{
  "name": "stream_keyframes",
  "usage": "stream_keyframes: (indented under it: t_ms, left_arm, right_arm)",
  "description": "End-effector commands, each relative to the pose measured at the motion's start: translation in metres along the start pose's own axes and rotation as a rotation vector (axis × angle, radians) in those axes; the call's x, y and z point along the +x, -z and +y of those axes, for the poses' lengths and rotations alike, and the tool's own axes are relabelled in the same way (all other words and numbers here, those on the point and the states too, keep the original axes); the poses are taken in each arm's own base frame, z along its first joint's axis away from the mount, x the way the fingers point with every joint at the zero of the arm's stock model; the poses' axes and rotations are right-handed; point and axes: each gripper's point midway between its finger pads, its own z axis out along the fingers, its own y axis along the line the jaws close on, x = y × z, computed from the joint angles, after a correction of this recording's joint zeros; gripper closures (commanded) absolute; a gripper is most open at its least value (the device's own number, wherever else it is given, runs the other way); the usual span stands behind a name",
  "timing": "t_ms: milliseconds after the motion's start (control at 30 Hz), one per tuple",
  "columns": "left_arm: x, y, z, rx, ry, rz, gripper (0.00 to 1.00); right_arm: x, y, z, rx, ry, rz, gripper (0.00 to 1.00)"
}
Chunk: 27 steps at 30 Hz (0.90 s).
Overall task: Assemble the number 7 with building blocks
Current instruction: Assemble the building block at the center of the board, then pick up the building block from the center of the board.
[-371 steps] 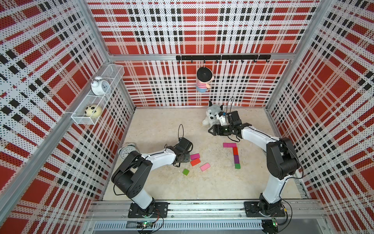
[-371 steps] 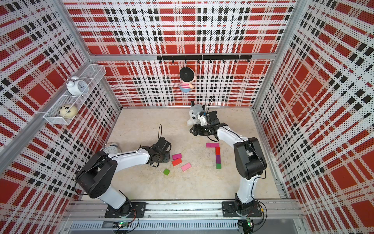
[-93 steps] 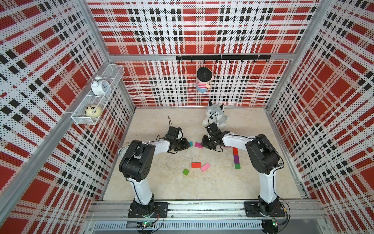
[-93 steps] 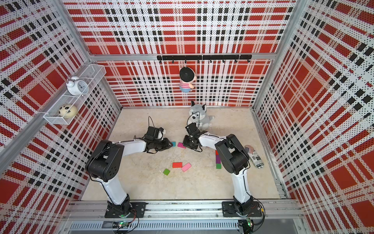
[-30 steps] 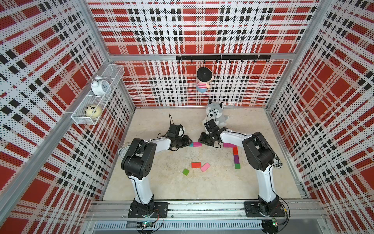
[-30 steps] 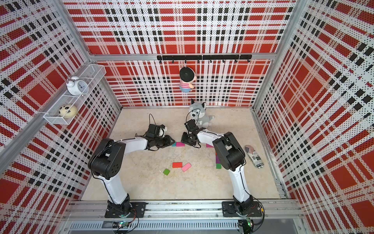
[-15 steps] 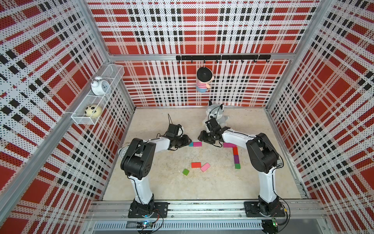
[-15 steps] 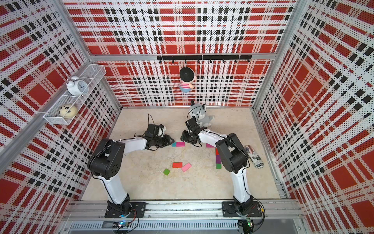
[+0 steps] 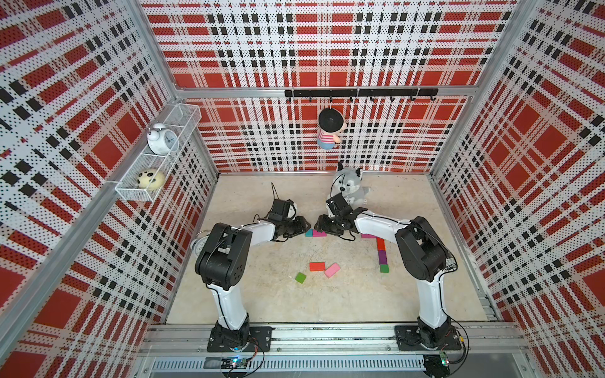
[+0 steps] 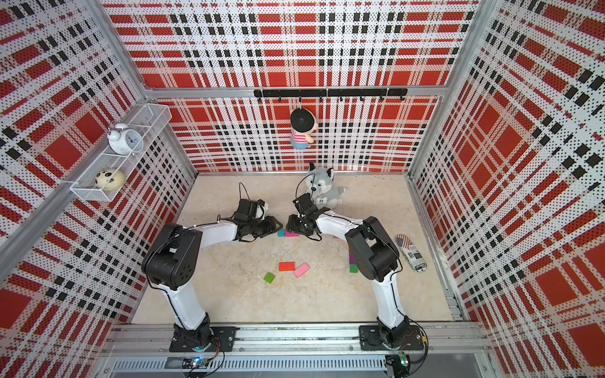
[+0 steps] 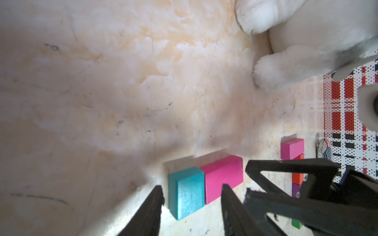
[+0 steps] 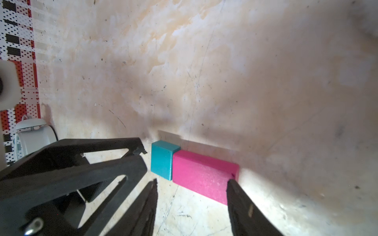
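Two blocks now touch: teal block [image 11: 188,192] between newly parted left fingers [image 11: 151,208], magenta block [image 12: 202,175] between parted right fingers [image 12: 243,208].

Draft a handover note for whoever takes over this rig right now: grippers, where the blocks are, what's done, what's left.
Left gripper: open, straddling the teal block, holding nothing.
Right gripper: open around the magenta block, holding nothing.
Those two lie touching, end to end, short of the top magenta bar.
Done: that bar over a column of red stem block, purple block, green end block.
Left: probably join the pair to the bar; loose red block, pink block and green square lie unused.
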Motion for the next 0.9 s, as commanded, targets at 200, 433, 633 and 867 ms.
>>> stream_keyframes:
  t_ms: [200,433,633,867]
  left_arm:
    - [-0.027,0.023,0.006,-0.029,-0.035,-0.074,0.27]
    - [-0.048,0.061,0.052,-0.105,0.025,-0.133,0.02]
    - [-0.049,0.091,0.076,-0.150,0.057,-0.169,0.02]
    - [-0.036,0.106,0.091,-0.169,0.099,-0.180,0.02]
  right_arm:
    - [0.026,0.049,0.025,0.043,0.496,0.003,0.26]
    - [0.081,0.056,0.042,0.056,0.922,0.170,0.22]
    - [0.113,0.054,0.040,0.045,1.039,0.262,0.23]
    - [0.143,0.047,0.028,0.071,1.176,0.396,0.25]
